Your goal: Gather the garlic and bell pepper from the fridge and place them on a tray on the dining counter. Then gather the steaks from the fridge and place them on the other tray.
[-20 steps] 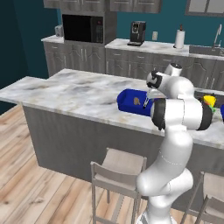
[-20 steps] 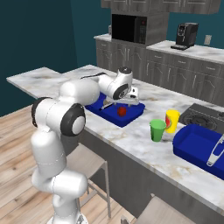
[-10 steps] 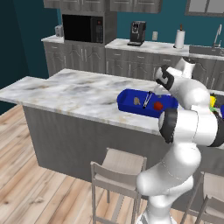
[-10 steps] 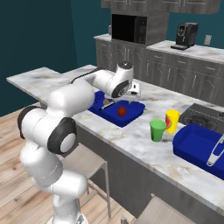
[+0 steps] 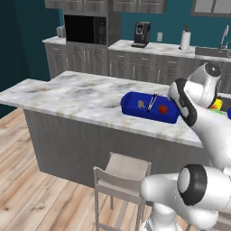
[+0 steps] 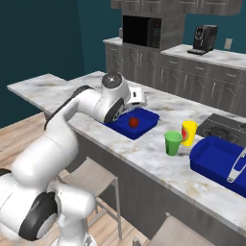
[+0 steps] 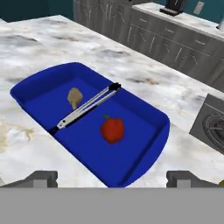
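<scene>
A blue tray (image 7: 132, 154) rests on the marble dining counter (image 5: 67, 97). Inside it lie the tan garlic (image 7: 74, 97), the red bell pepper (image 7: 112, 129) and a pair of metal tongs (image 7: 85, 108) between them. My gripper (image 7: 113, 179) is open and holds nothing. It hangs above the tray's near edge, looking down into it. The left base view shows the same tray (image 5: 131, 97) with the garlic (image 5: 141, 103) and pepper (image 5: 163, 108), beside my arm. The right base view has the pepper (image 6: 133, 122) below my hand (image 6: 136, 95). The fridge and steaks are out of view.
A second blue tray (image 6: 211, 156) holding tongs (image 6: 236, 166) sits further right on the counter. A green cup (image 6: 173, 142) and a yellow cup (image 6: 189, 133) stand between the trays. A cooktop (image 6: 223, 129) lies behind them. Stools (image 5: 122, 173) stand at the counter's front.
My hand has lifted up and back from the tray while the arm swung round. The pepper and garlic stay in the tray.
</scene>
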Controlling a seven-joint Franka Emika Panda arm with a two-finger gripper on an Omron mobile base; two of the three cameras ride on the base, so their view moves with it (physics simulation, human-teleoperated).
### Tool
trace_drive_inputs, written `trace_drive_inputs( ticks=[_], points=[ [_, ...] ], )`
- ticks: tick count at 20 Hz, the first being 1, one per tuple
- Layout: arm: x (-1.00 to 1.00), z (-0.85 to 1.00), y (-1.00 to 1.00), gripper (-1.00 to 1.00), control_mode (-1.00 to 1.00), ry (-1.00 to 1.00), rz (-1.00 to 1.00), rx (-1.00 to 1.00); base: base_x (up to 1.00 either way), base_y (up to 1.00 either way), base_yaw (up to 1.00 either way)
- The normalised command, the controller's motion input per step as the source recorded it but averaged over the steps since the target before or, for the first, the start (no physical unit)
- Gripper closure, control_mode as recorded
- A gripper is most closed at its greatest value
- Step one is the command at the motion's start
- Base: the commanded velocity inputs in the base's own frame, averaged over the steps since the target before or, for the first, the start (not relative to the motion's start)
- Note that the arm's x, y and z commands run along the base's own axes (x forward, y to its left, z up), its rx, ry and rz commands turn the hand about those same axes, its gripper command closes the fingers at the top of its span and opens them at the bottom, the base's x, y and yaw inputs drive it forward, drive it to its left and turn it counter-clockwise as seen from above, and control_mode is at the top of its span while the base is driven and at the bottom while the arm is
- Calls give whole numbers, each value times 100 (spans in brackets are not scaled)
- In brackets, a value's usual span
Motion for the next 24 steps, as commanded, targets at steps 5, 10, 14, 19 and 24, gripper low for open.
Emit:
trace_drive_inputs(
  ticks=[5,10,14,19,24],
  points=[
    [-71,4,12,-100,-100,-13,-1,-8,0,0,0],
    [-35,0,0,-100,-100,-1,-1,0,0,0,0],
    [-12,0,0,-100,100,0,0,0,-8,0,0],
    [0,0,0,-100,100,0,0,0,-66,0,0],
    [0,0,0,-100,100,0,0,0,-99,0,0]
  ],
)
